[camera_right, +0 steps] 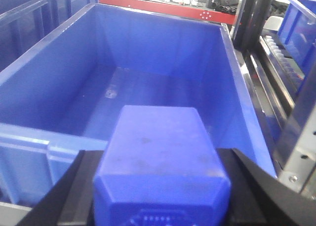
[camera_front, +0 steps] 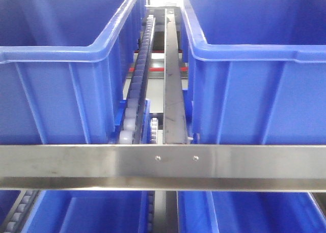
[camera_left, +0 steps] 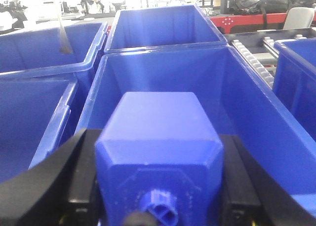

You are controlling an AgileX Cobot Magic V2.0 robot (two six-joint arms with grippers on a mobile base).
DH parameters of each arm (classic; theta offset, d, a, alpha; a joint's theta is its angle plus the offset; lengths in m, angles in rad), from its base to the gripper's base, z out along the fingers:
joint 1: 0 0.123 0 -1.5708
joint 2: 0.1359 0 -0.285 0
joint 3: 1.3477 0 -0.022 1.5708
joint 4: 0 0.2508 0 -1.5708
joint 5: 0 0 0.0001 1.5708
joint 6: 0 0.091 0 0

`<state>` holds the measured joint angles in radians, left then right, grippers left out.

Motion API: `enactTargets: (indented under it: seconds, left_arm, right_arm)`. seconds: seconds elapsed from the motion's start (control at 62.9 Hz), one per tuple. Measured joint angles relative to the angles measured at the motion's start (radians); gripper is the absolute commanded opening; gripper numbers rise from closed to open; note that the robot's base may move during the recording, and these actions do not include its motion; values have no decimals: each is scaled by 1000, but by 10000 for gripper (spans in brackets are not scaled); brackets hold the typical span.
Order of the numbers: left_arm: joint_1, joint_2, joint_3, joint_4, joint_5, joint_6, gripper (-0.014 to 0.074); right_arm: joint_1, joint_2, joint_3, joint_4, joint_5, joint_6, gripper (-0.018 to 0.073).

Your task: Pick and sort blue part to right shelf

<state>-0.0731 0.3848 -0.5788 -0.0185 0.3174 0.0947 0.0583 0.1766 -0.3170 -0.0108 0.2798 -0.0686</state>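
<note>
Blue part (camera_right: 160, 162) clamped in right end effector (camera_right: 158, 186), no legible markings

Only the gripper fingers were visible. The left gripper (camera_left: 158, 181) had matte black fingers (camera_left: 47, 186) with broad, flared outer shells and flat inner pads. The right gripper (camera_right: 160, 186) had matching black, wedge-shaped fingers (camera_right: 59, 196).
</note>
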Motion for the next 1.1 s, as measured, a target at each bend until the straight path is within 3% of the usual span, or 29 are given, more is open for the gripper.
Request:
enactTargets:
  seconds: [1.097]
  left_arm:
    - [0,0,0,0,0,0,207]
  right_arm:
    - [0,0,0,0,0,0,398]
